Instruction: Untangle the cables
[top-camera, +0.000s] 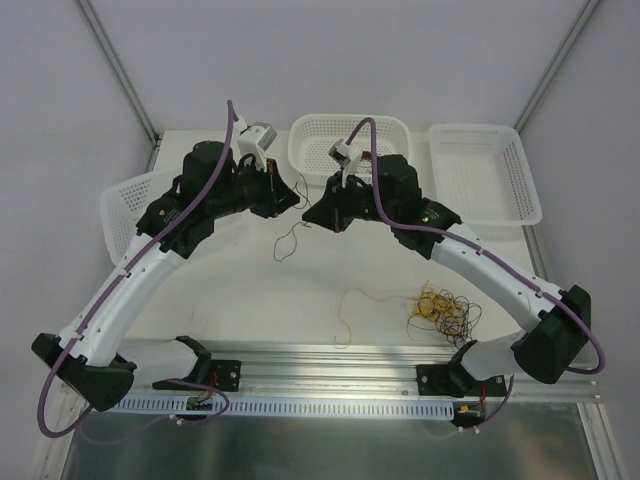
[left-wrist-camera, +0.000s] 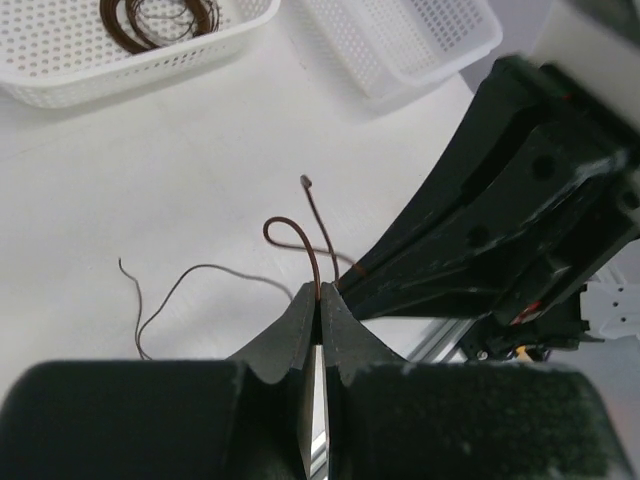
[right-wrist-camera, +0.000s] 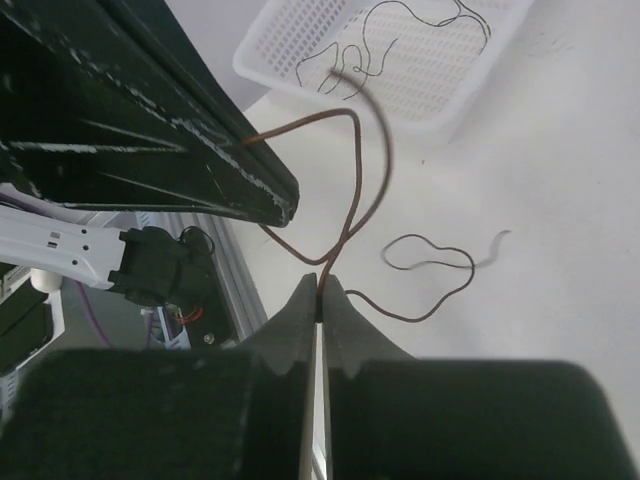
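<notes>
Both arms rise from their bases at the near edge and arch inward. The left arm (top-camera: 130, 280) and right arm (top-camera: 490, 265) meet over the middle of the table (top-camera: 240, 290), just in front of the middle basket (top-camera: 305, 160). The left gripper (left-wrist-camera: 320, 296) is fully closed, pinching a thin brown strand (left-wrist-camera: 290, 228) between its fingertips. The right gripper (right-wrist-camera: 322, 288) is likewise fully closed on the same kind of brown wire, which loops upward from its tips. In the overhead view the two grippers sit almost tip to tip, with the strand dangling below them. The clump of cables (top-camera: 440, 308), yellow-tan and dark, lies on the table near the right arm's base. A loose tan strand (top-camera: 345, 315) lies just left of it.
</notes>
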